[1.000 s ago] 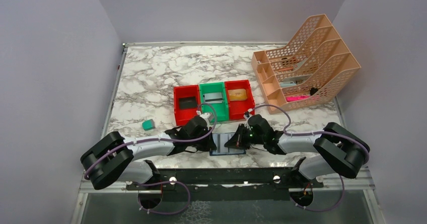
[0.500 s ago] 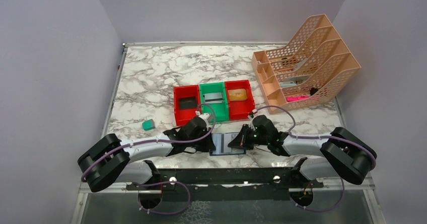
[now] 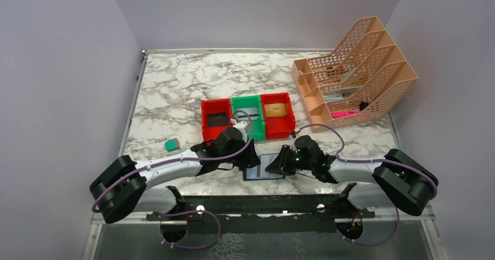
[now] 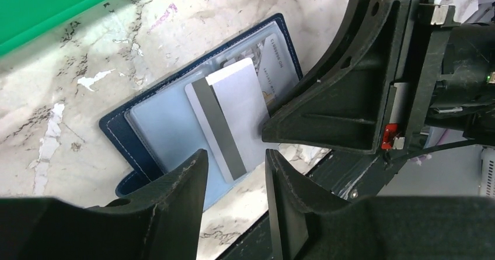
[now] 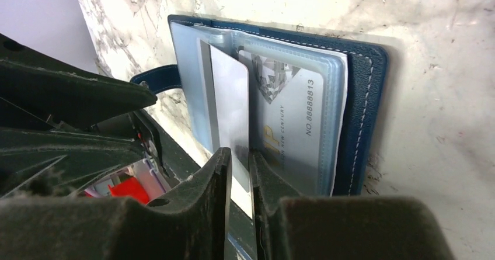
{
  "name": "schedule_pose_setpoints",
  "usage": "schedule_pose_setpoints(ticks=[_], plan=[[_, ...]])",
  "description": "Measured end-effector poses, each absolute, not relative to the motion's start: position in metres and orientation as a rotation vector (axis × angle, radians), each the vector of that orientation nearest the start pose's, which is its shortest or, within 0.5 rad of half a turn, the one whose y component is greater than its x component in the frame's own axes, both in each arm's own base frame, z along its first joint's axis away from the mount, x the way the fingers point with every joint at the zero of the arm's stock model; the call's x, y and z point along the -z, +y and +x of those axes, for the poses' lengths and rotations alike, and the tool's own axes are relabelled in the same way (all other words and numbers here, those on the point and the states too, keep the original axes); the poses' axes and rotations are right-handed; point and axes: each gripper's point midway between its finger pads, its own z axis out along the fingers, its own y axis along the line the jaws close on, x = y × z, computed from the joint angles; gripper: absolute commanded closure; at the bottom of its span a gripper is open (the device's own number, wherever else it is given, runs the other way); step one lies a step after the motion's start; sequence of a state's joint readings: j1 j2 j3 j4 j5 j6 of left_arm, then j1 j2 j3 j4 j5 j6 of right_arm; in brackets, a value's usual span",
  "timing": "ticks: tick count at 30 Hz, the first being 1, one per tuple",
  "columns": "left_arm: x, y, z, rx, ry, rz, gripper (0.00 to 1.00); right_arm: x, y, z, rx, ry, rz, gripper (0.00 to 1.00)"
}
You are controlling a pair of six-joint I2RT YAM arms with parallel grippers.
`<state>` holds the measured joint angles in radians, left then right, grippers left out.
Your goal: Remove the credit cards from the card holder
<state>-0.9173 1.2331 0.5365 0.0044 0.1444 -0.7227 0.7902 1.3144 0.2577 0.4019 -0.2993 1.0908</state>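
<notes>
The card holder point(image 3: 264, 167) lies open and flat on the marble table point(image 3: 175, 85), close to the middle of its near edge, between my two grippers. It is navy blue with pale stitching round the rim, clear blue-grey pockets inside, and a snap tab poking out toward the left. A grey card point(image 4: 233, 120) with a dark stripe along one long side rests slantwise on top of the pockets, its end reaching past the holder's near rim. A pale printed card point(image 5: 292, 114) sits tucked inside the pocket beside it.

My left gripper point(image 4: 233, 155) hangs over the near end of the grey card with its fingers spread apart and nothing between them. My right gripper point(image 5: 239, 153) has only a narrow slot between its fingers. The grey card's end runs into that slot, but I cannot tell whether the pads press on it.

The holder's near rim is just beside the table's near edge. Toward the far edge, a row of red and green bins point(image 3: 247, 117) stands near my left wrist, with bare marble behind it. A teal block point(image 3: 171, 145) sits toward the left edge, and a peach file rack point(image 3: 356, 73) fills the far right corner.
</notes>
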Motion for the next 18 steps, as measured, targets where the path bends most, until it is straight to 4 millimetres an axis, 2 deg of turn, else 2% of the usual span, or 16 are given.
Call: schedule_pose_setpoints(ticks=[2, 5, 7, 9, 14, 18], plan=[[-0.069, -0.293, 0.158, 0.969, 2.449, 0.325, 0.58, -0.029, 0.272, 0.148, -1.239, 2.547, 0.192, 0.68], [-0.049, -0.293, 0.157, 0.929, 2.504, 0.327, 0.63, -0.031, 0.271, 0.151, -1.252, 2.529, 0.21, 0.62], [-0.034, -0.29, 0.154, 0.898, 2.549, 0.328, 0.68, -0.031, 0.269, 0.152, -1.271, 2.516, 0.232, 0.61], [-0.031, -0.295, 0.155, 0.912, 2.541, 0.328, 0.76, -0.031, 0.268, 0.153, -1.3, 2.503, 0.254, 0.61], [-0.027, -0.301, 0.155, 0.922, 2.539, 0.322, 0.81, -0.03, 0.268, 0.158, -1.354, 2.499, 0.311, 0.67], [-0.026, -0.301, 0.156, 0.92, 2.539, 0.321, 0.82, -0.029, 0.267, 0.161, -1.36, 2.501, 0.325, 0.77]])
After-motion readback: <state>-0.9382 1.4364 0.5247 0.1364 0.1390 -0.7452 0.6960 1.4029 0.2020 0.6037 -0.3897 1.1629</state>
